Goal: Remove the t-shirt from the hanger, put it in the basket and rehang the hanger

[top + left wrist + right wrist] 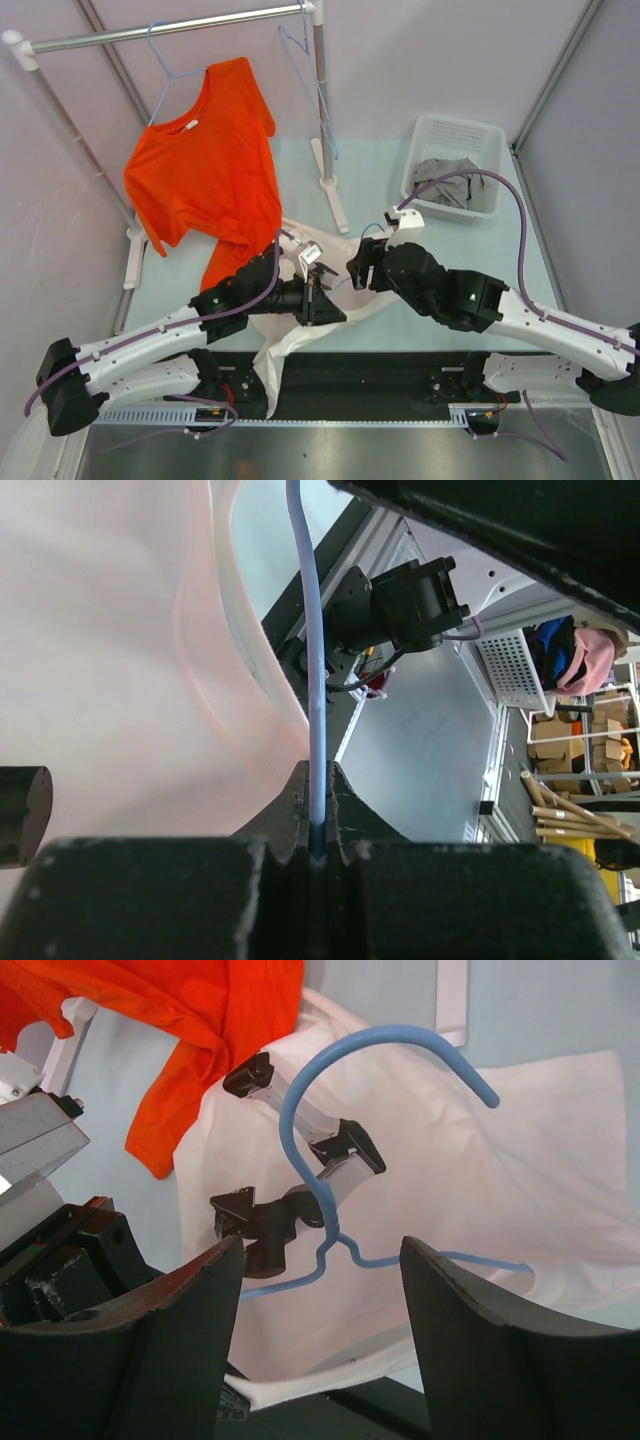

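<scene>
Near the counter's (380, 190) front edge the white t-shirt (560, 1160) lies draped on the hanger (400, 1030). My left gripper (318, 780) clamps its wire, and my right gripper (320, 1260) straddles the neck just ahead, jaws apart, empty.

The left arm (150, 335) and right arm (560, 325) have white shells on the long links and black housings at the joints. A purple cable (522, 240) trails along each (the right one arches toward the upper right). A green light (471, 297) dots the right elbow. The right gripper (322, 1245) has broad matte-black fingers (480, 1350).
</scene>
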Tool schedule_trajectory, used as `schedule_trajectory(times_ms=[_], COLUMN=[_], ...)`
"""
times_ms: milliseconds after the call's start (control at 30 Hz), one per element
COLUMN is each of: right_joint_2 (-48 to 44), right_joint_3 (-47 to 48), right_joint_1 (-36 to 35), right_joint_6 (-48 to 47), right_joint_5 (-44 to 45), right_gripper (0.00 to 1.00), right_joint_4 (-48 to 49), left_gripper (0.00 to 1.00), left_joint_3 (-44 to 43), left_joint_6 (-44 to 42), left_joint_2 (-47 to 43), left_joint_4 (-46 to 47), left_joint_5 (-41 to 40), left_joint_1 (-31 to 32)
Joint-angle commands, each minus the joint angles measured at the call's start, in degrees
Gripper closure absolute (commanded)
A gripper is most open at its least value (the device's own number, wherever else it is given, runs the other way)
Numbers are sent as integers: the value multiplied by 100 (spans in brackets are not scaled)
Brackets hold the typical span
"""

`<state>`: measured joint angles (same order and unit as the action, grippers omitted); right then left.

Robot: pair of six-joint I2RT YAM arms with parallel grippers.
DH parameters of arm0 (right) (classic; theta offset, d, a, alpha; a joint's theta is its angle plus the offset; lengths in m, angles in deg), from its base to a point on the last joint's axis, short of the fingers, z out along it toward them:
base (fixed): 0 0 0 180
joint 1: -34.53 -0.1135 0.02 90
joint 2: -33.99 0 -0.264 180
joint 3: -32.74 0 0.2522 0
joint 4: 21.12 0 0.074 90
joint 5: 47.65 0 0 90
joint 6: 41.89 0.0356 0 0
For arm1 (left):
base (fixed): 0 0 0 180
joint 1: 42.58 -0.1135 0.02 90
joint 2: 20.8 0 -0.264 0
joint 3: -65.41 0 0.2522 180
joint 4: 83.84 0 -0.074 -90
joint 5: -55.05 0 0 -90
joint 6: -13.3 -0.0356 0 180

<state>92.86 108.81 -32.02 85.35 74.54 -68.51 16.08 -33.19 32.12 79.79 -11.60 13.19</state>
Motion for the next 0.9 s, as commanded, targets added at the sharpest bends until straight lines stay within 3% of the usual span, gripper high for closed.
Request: schedule_trajectory(times_ms=[0,133,233,267,333,367,433,467,567,667,867], right_joint_2=[-95,10,116,133,116,98,11,-25,-148,-306,-797], right_joint_3=[-236,-420,-500,-500,-500,-500,-447,-412,-184,45,291], right_joint_1=[-43,-78,-69,-69,-78,-78,-87,-96,-87,-87,18], right_joint_6=[-181,-216,-225,-190,-77,-41,47,99,248,468,1040], right_joint_5=[350,552,675,736,815,929,1079,1227,1543,1861,2196], right_gripper=[32,36,48,61,76,88,100,100,100,100,100], right_joint_4=[742,1024,1121,1104,1051,1016,841,640,235,-415,-1357], left_gripper=[100,100,100,100,100,94,85,66,36,24,16], left_joint_3=[-380,-503,-547,-556,-547,-565,-608,-731,-951,-1030,-646], left_joint_6=[79,18,-17,-26,-70,-96,-350,-630,-1140,-1493,-1425], left_joint_2=[-116,-151,-177,-212,-230,-256,-309,-379,-555,-783,-1074], left_joint_4=[393,305,305,201,33,-20,-326,-510,-1354,-1838,-1841], left_joint_5=[345,372,389,328,258,205,-49,-181,-884,-1271,-974], left_joint_1=[74,83,83,83,83,83,83,83,83,83,83])
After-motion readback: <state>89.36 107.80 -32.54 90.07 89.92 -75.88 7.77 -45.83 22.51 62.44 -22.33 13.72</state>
